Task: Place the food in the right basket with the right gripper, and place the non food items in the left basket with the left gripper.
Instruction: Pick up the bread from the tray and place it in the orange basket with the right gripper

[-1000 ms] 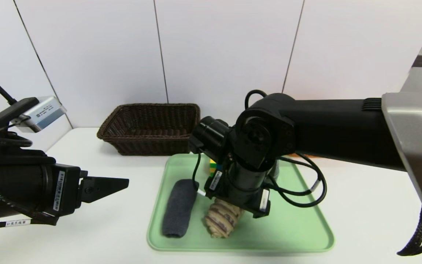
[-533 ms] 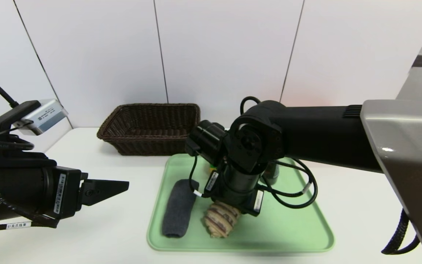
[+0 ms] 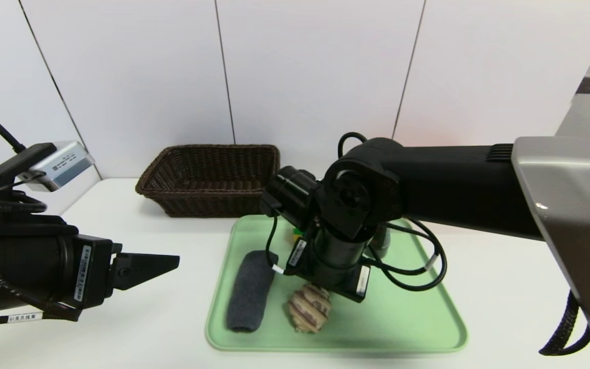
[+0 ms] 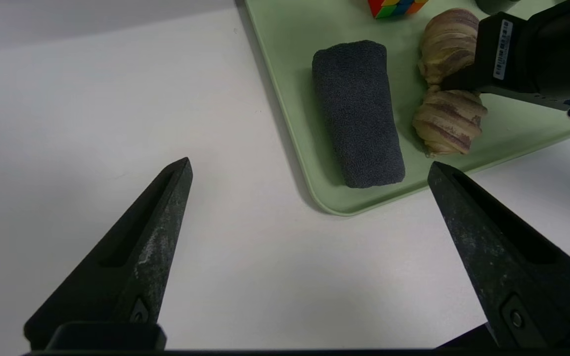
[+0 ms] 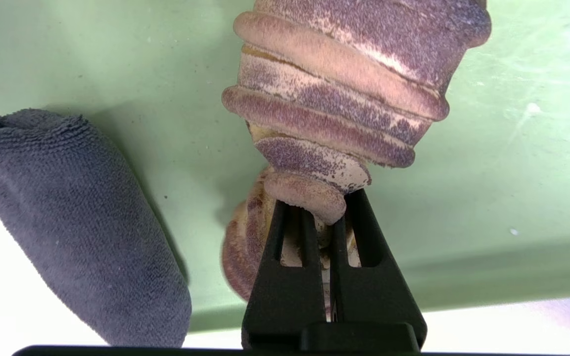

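Bread roll (image 5: pixel 344 99) is pinched hard at its middle by the right gripper (image 5: pixel 332 217), jaws nearly together, not yet lifted off the green tray (image 3: pixel 418 328); left gripper (image 4: pixel 309 217) is parked wide apart, nothing held; dark cloth roll (image 3: pixel 249 292) and cube (image 4: pixel 396 6) are left unsorted; dark brown basket (image 3: pixel 210 177) looks unfilled.

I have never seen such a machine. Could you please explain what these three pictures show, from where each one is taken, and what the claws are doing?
This is a robot with two black arms, each ending in a claw. The wide picture comes from a camera on its head; the other two come from cameras on the wrists.

On the white table lies a green tray. It holds a grey rolled cloth, a striped bread roll and a coloured puzzle cube. A dark brown basket stands behind.

The right claw points down and is shut on the bread roll, squeezing it in the middle. The left claw hangs open above the bare table, beside the tray, holding nothing.
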